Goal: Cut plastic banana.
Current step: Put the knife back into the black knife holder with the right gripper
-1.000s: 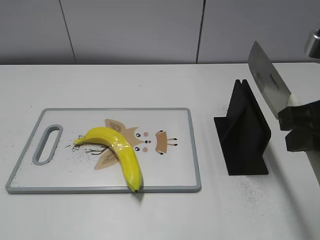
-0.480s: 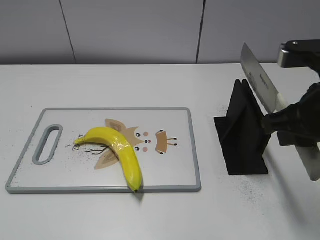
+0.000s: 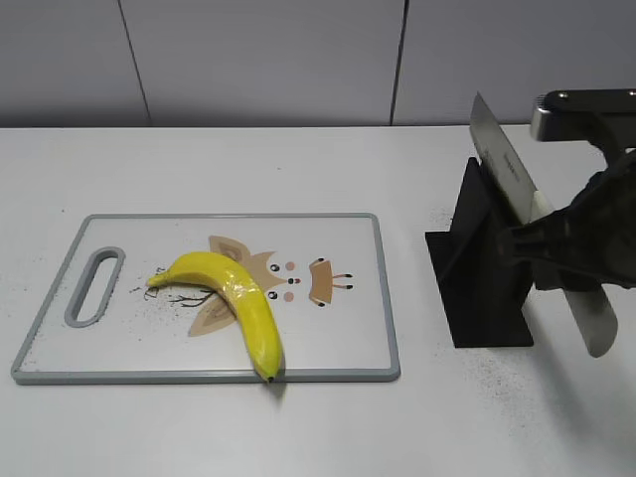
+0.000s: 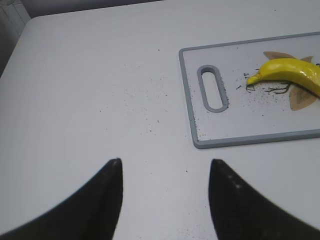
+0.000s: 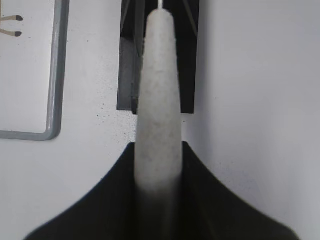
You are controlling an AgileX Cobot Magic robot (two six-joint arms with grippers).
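Note:
A yellow plastic banana (image 3: 238, 298) lies on the white cutting board (image 3: 139, 328), its tip at the board's front rim. My right gripper (image 3: 556, 253) is shut on the white handle (image 3: 591, 318) of a cleaver. The cleaver's blade (image 3: 502, 164) slants up to the left, just above the black knife stand (image 3: 482, 268). In the right wrist view the handle (image 5: 159, 100) sits between the jaws (image 5: 159, 150), over the stand (image 5: 187, 75). My left gripper (image 4: 165, 162) is open and empty over bare table left of the board (image 4: 225, 125); the banana (image 4: 292, 72) shows at the far right.
The knife stand is on the table right of the board, with a narrow gap between them. The board has a grey rim (image 5: 55, 75) and a handle slot (image 3: 94, 288) at its left end. Dark specks are scattered on the table. A grey wall runs behind.
My right gripper has moved left with the cleaver, and more of the arm has come into view. The blade now stands over the knife stand. The banana and board have not moved.

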